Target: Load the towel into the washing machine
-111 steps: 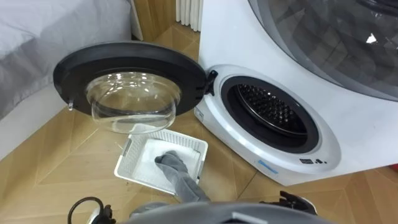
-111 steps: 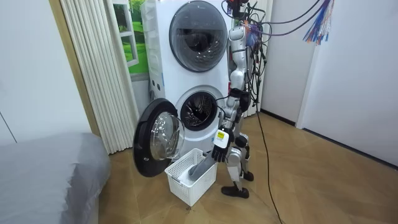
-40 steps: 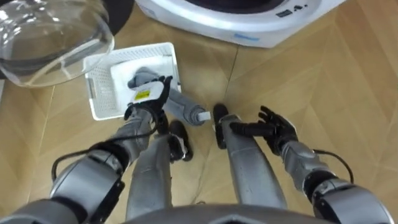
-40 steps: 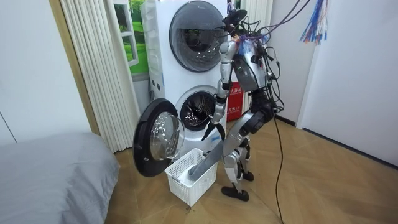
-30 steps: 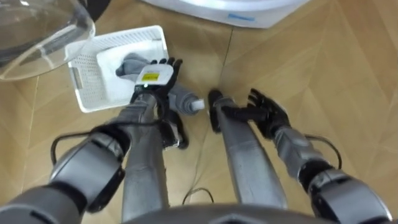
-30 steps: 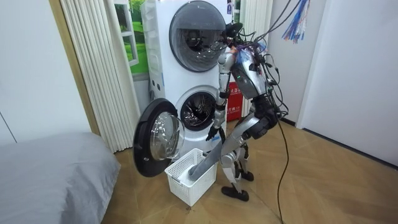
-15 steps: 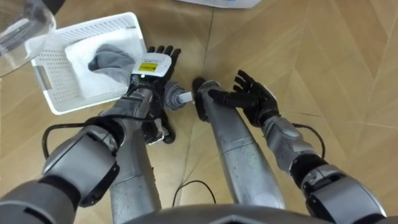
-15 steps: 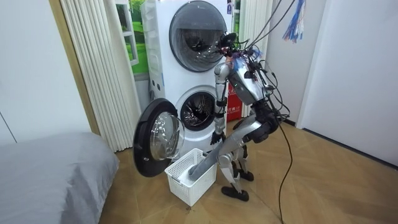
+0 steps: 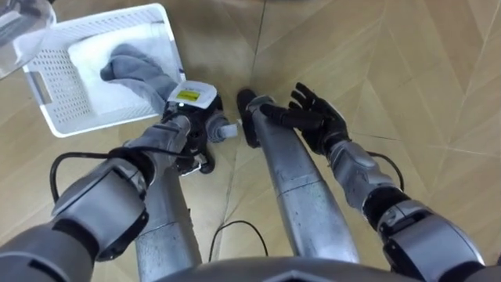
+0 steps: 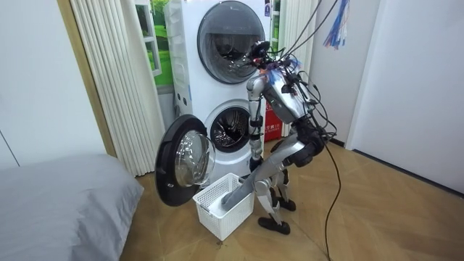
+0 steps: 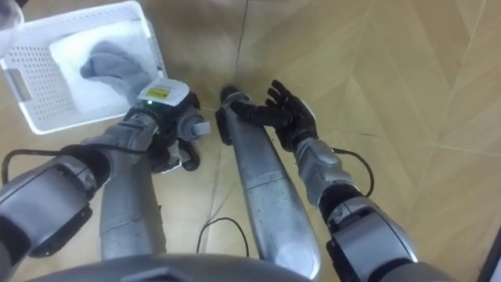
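A grey towel (image 9: 133, 66) lies in a white perforated basket (image 9: 78, 125) on the wooden floor, and one end hangs over the basket's near rim. My left hand (image 9: 188, 98) is lowered right onto that hanging end, with the towel's tip and a white label sticking out beside it. My right hand (image 9: 313, 121) hovers open over the floor to the right, away from the towel. In the room view I stand bent forward over the basket (image 10: 223, 206), in front of the lower washing machine (image 10: 230, 130), whose round door (image 10: 181, 161) is swung open.
A second machine (image 10: 225, 32) is stacked above the washer. A grey bed (image 10: 58, 203) fills the room view's left, with white vertical blinds (image 10: 116, 87) behind the door. The glass door's edge (image 9: 16, 12) shows beside the basket. Bare wooden floor lies to my right.
I have bent further and the view has tipped down. My left hand has dropped from beside the basket onto the towel's hanging end. The right hand stays spread.
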Robot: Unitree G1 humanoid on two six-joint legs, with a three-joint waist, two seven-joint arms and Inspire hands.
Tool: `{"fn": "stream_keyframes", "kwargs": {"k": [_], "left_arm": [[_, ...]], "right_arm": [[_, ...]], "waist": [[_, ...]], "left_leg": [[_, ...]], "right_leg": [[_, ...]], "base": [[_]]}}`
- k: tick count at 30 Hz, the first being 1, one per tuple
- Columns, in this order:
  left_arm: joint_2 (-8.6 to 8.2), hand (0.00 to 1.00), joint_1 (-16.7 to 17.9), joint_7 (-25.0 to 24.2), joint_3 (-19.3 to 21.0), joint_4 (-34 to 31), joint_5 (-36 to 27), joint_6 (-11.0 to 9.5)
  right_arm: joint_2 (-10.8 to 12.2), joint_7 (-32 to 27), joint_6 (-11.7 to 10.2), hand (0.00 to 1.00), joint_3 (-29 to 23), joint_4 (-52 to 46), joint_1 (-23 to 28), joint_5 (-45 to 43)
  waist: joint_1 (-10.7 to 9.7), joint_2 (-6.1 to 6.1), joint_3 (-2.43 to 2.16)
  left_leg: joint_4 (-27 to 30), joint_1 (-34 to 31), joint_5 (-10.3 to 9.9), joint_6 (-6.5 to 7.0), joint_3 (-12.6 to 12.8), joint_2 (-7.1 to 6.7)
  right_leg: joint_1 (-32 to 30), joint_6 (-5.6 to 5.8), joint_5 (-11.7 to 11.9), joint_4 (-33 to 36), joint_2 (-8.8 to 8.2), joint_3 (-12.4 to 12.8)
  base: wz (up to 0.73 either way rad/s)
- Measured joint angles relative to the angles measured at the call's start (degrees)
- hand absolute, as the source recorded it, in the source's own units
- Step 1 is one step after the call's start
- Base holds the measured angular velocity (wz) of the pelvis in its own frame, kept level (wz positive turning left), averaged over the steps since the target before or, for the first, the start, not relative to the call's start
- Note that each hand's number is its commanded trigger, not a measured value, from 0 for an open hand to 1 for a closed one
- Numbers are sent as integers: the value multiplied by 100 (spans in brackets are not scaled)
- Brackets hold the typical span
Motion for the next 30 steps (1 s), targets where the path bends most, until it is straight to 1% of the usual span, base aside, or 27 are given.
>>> {"fn": "stream_keyframes", "kwargs": {"k": [3,6,10,11,13,14,15,16,17,18,19,20,21,22,23,24,25,26,27,28,29,30], "left_arm": [[-8,100,-26,-199,-126,-17,10,-3],[-17,100,-24,-340,-89,-15,21,-15],[-39,100,-10,-304,-77,-5,20,-41],[-44,100,23,-228,-47,0,12,-48],[-103,100,138,-30,91,18,13,-80],[-137,100,215,153,174,6,11,-152],[-132,100,296,341,253,2,-5,-254],[-135,100,338,427,292,-9,-17,-311],[-134,100,407,601,374,-7,-68,-432],[-108,100,476,808,436,-6,-175,-530],[-90,100,504,915,502,-6,-212,-590],[-45,100,551,1146,667,-11,-234,-699],[18,100,560,1373,821,-12,-293,-784],[47,100,559,1501,936,-14,-318,-818],[97,100,561,1756,1180,-16,-382,-875],[150,100,565,2021,1369,-35,-431,-901],[181,100,579,2150,1470,-66,-433,-902],[253,100,603,2400,1663,-164,-454,-915],[320,100,593,2629,1814,-248,-561,-985],[341,100,582,2717,1889,-292,-634,-1028],[340,100,586,2851,1990,-412,-873,-1096],[304,100,631,2876,1995,-547,-1107,-1181]], "right_arm": [[13,-39,4,0,7,9,-4,-15],[13,-50,-1,0,85,161,-21,10],[8,-183,-4,0,311,184,39,16],[11,-240,-3,0,332,169,81,17],[2,-286,-6,0,392,259,131,35],[-10,-323,-6,0,400,371,154,34],[-53,-351,-6,0,430,421,191,34],[-81,-367,-6,0,430,429,218,33],[-122,-371,-11,0,431,480,273,36],[-153,-384,-12,0,436,492,335,40],[-174,-390,-22,0,436,482,387,28],[-218,-398,-25,0,436,466,468,-21],[-261,-400,-27,0,415,446,516,-68],[-283,-407,-26,0,404,453,514,-125],[-335,-424,-24,0,383,481,526,-262],[-364,-434,-25,0,310,502,516,-405],[-367,-434,-28,0,246,517,509,-501],[-370,-442,-38,0,127,517,502,-644],[-373,-450,-46,0,22,521,482,-663],[-374,-470,-50,0,-5,528,471,-659],[-386,-500,-56,0,-22,559,453,-664],[-404,-506,-52,0,-20,570,437,-717]], "waist": [[3,-29,-14],[23,-49,-15],[40,-57,-18],[47,-56,-18],[158,-47,-17],[234,-41,-19],[344,-40,-19],[389,-39,-19],[502,-20,-21],[596,-1,-26],[650,9,-27],[701,31,-32],[713,39,-38],[739,41,-38],[795,40,-37],[815,45,-36],[825,45,-37],[840,48,-39],[861,59,-40],[883,61,-40],[941,66,-39],[997,77,-36]], "left_leg": [[-17,12,0,0,-6,-1],[-87,164,1,2,-27,10],[-312,491,25,3,-21,5],[-391,593,34,-2,-17,5],[-497,797,36,-5,-26,5],[-589,970,39,-10,-37,4],[-701,1160,46,-13,-41,3],[-764,1252,53,-16,-43,4],[-896,1430,73,-19,-45,2],[-1045,1617,108,-23,-43,-1],[-1121,1715,121,-23,-44,-4],[-1269,1911,160,-24,-54,-29],[-1466,2103,234,-19,-77,-118],[-1559,2193,269,-12,-65,-135],[-1722,2386,317,-17,-58,-183],[-1874,2565,372,-11,-44,-223],[-1944,2653,390,-11,-46,-239],[-2062,2785,435,-16,-72,-271],[-2151,2868,479,-21,-101,-299],[-2174,2897,490,-24,-119,-309],[-2173,2952,495,-30,-160,-307],[-2171,2999,501,-40,-203,-299]], "right_leg": [[21,0,0,-26,1,6],[200,1,0,-120,-2,-3],[517,20,18,-339,-19,-20],[631,18,35,-432,-18,-28],[863,11,49,-578,0,-59],[1050,8,51,-689,-2,-84],[1241,9,52,-801,-6,-97],[1334,11,54,-857,-14,-97],[1520,20,73,-994,-14,-95],[1715,28,105,-1150,-15,-102],[1822,25,120,-1231,-19,-113],[2024,29,131,-1367,-42,-136],[2201,36,136,-1476,-121,-151],[2287,52,147,-1539,-133,-143],[2454,58,167,-1650,-164,-133],[2617,71,178,-1740,-199,-134],[2699,71,179,-1785,-212,-140],[2824,71,189,-1872,-230,-162],[2921,68,195,-1909,-274,-206],[2954,63,198,-1919,-291,-234],[3029,58,202,-1931,-303,-302],[3114,47,208,-1996,-308,-371]], "base": [[0],[0],[0],[-7],[-7],[0],[4],[0],[0],[0],[4],[18],[23],[19],[11],[10],[15],[18],[20],[19],[15],[15]]}}
